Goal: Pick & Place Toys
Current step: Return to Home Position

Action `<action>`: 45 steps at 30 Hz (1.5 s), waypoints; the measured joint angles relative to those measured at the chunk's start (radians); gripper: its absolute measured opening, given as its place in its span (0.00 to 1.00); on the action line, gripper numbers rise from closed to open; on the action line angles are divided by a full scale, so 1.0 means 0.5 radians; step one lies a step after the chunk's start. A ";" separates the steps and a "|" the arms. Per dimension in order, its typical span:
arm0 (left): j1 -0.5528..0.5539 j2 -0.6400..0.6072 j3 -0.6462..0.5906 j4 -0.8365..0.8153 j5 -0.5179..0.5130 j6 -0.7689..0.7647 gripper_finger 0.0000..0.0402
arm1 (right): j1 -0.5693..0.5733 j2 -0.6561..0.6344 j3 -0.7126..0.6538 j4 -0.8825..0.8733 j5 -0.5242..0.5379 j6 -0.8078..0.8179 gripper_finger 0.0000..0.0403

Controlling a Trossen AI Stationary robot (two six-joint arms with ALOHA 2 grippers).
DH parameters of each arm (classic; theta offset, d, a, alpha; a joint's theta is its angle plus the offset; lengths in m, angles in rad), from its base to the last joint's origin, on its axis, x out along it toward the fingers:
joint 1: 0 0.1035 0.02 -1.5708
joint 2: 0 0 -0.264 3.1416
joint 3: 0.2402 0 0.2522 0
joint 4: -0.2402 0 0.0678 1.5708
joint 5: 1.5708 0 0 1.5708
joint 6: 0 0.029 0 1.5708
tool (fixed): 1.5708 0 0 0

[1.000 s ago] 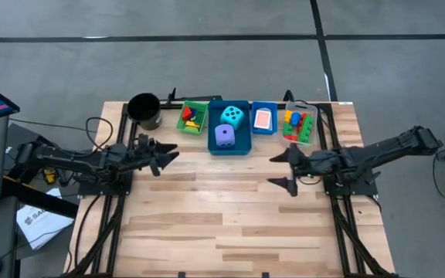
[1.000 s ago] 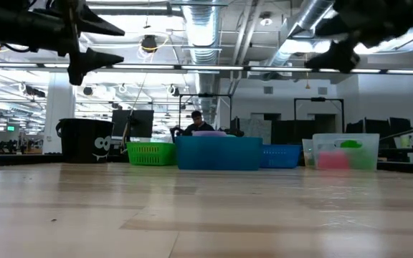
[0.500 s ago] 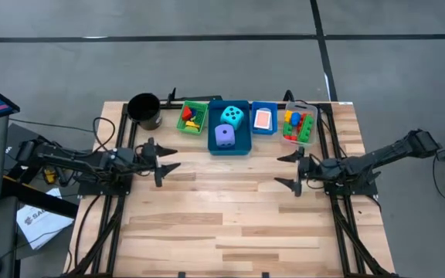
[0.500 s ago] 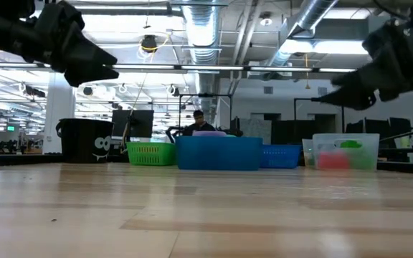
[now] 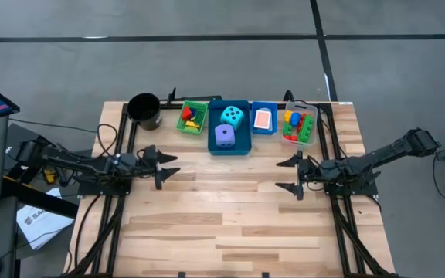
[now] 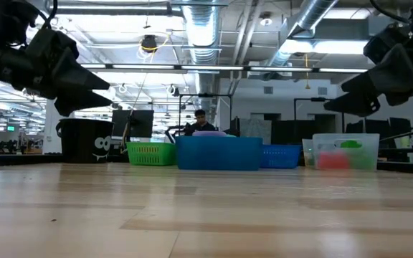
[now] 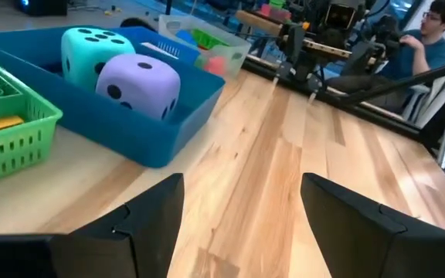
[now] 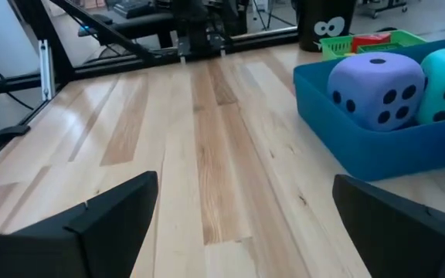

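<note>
The left end effector [image 5: 168, 165] and the right end effector [image 5: 281, 174] face each other, the left partly open, the right wide open, both holding nothing. The purple die [image 5: 223, 136] sits in the blue bin [image 5: 229, 151] at the far edge, about equally near to both.

Left gripper [image 5: 168, 167] level, pointing inward, fingers partly open, empty. Right gripper [image 5: 282, 174] facing it, well apart, fingers spread, empty.
</note>
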 joint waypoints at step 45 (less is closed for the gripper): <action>-0.001 0.000 -0.002 0.099 -0.002 -0.143 0.64 | -0.001 0.000 0.000 0.016 0.002 0.293 0.95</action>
